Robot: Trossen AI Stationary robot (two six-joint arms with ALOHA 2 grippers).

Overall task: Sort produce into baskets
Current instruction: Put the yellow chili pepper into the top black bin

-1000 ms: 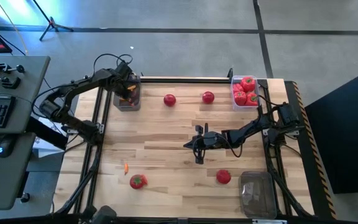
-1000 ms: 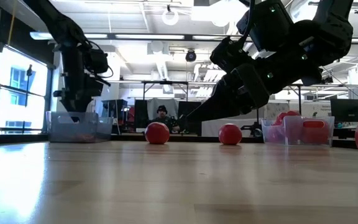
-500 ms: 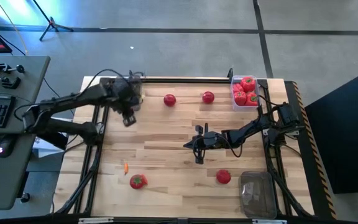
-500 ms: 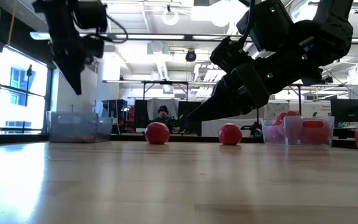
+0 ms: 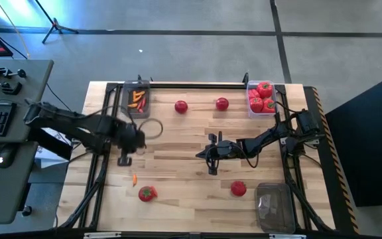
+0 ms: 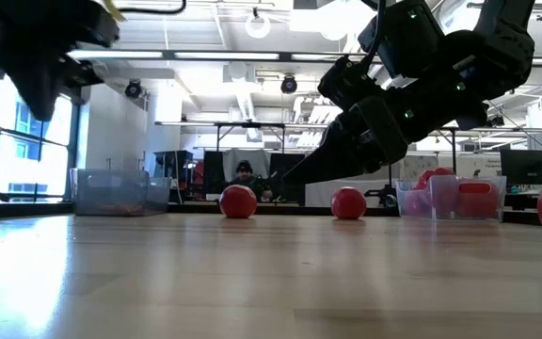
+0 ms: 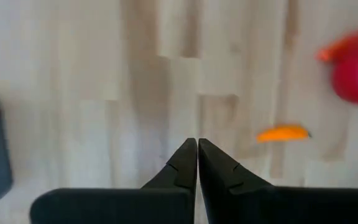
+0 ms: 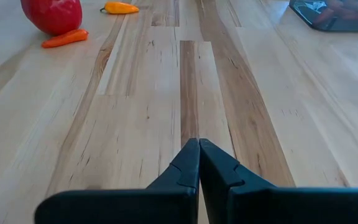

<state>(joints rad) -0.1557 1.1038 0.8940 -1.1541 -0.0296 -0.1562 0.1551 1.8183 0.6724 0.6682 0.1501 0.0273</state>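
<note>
**Produce scattered on the table, both grippers clenched and empty**

Produce lies spread over the pale wooden plank table. In the high view, two round glossy red tomatoes and sit near the far edge, well apart from each other. A third red tomato with a green top lies near the front left, with a thin orange chili pepper just beside it. A fourth red tomato rests near the front right.

Three translucent plastic tubs stand on the table. The far-left tub holds orange and red chili peppers. The far-right tub holds several red tomatoes. The front-right tub stands by the table's right edge; its contents cannot be made out.

The left gripper hovers over the left part of the table, between the chili pepper tub and the loose chili pepper. Its fingers are pressed together and grasp nothing; the wrist view shows the chili pepper lying ahead on the wood.

The right gripper waits near the table's middle, fingers clenched together, empty.
</note>
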